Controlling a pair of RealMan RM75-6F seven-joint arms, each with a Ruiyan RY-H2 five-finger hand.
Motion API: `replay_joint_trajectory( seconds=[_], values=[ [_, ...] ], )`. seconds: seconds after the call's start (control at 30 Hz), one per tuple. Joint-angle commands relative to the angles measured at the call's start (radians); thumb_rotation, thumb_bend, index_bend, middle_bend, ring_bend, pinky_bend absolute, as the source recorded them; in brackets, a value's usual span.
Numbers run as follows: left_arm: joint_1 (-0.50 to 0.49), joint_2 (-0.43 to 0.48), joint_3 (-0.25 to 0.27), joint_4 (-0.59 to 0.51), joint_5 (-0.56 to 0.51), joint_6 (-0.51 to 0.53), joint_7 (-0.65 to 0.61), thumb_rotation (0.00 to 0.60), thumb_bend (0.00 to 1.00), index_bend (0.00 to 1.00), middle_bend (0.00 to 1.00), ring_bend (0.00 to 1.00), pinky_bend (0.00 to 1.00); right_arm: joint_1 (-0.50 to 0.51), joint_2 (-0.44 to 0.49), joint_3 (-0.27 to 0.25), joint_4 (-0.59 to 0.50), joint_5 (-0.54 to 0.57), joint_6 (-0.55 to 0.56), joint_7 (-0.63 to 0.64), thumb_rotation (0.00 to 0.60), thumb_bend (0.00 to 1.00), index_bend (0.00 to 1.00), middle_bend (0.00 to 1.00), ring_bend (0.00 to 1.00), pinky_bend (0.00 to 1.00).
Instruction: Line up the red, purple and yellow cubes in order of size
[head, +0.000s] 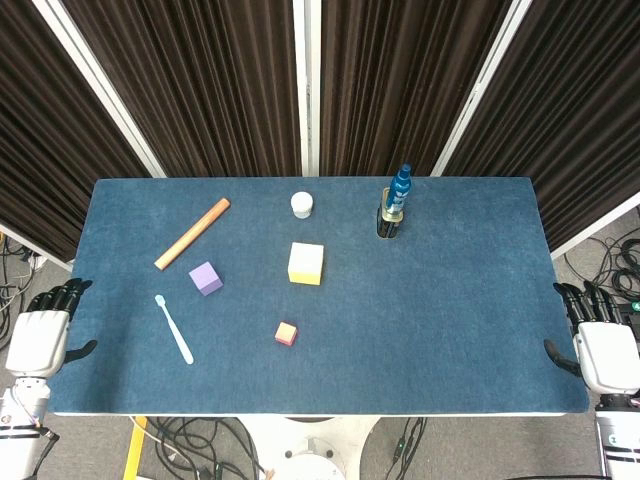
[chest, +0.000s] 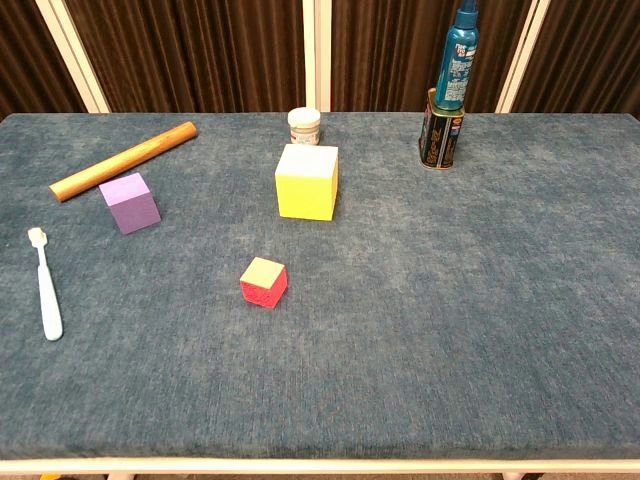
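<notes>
Three cubes lie apart on the blue table (head: 450, 300). The yellow cube (head: 306, 263) (chest: 307, 181) is the largest and sits near the middle. Left of it is the mid-sized purple cube (head: 205, 278) (chest: 130, 202). The small red cube (head: 286, 333) (chest: 264, 282) lies nearer the front edge. My left hand (head: 40, 335) hangs off the table's left edge, fingers apart and holding nothing. My right hand (head: 600, 345) hangs off the right edge, likewise open. The chest view shows neither hand.
A wooden stick (head: 192, 233) (chest: 123, 160) lies at the back left, a light blue toothbrush (head: 174, 329) (chest: 45, 285) at the front left. A small white jar (head: 302, 204) (chest: 304, 126) stands behind the yellow cube. A blue bottle on a can (head: 396, 205) (chest: 448, 90) stands back right.
</notes>
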Motion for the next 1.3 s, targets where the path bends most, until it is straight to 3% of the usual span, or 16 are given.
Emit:
replay_joint_trajectory(
  seconds=[0.03,0.37,0.53,0.67,0.97,1.13,1.3],
  values=[
    [0.001,-0.012,-0.005,0.008,-0.001,0.012,0.006,0.6,0.09,0.22,0.27,0.23,0.26,-0.001,0.001,0.0,-0.001,0.001,0.001,0.002,0.6,0.17,0.11,0.12,0.02,0.09],
    [-0.014,0.0,-0.016,-0.009,0.022,0.019,-0.005,0.6,0.04,0.22,0.27,0.23,0.26,-0.012,0.009,0.001,0.009,-0.01,0.026,0.027,0.6,0.17,0.1,0.12,0.02,0.09],
    [-0.093,0.019,-0.056,-0.005,0.036,-0.062,-0.063,0.6,0.03,0.22,0.27,0.23,0.27,-0.01,0.021,0.007,0.01,-0.023,0.037,0.034,0.6,0.17,0.1,0.12,0.02,0.09],
    [-0.183,0.007,-0.1,0.026,0.004,-0.174,-0.097,0.6,0.0,0.22,0.32,0.28,0.39,-0.008,0.03,0.01,0.006,-0.027,0.04,0.036,0.6,0.17,0.11,0.12,0.02,0.09],
    [-0.388,-0.105,-0.167,0.15,-0.168,-0.476,-0.137,0.6,0.0,0.23,0.55,0.6,0.84,-0.008,0.047,0.014,-0.005,-0.023,0.041,0.035,0.6,0.17,0.1,0.12,0.02,0.09],
    [-0.464,-0.197,-0.18,0.219,-0.309,-0.582,-0.099,0.6,0.0,0.25,0.7,0.77,0.94,-0.003,0.053,0.016,-0.009,-0.016,0.03,0.033,0.6,0.17,0.1,0.12,0.02,0.09],
    [-0.514,-0.261,-0.172,0.265,-0.436,-0.639,-0.041,0.6,0.0,0.25,0.75,0.82,0.95,0.003,0.056,0.016,-0.012,-0.012,0.018,0.031,0.6,0.17,0.1,0.13,0.02,0.09]
  ],
)
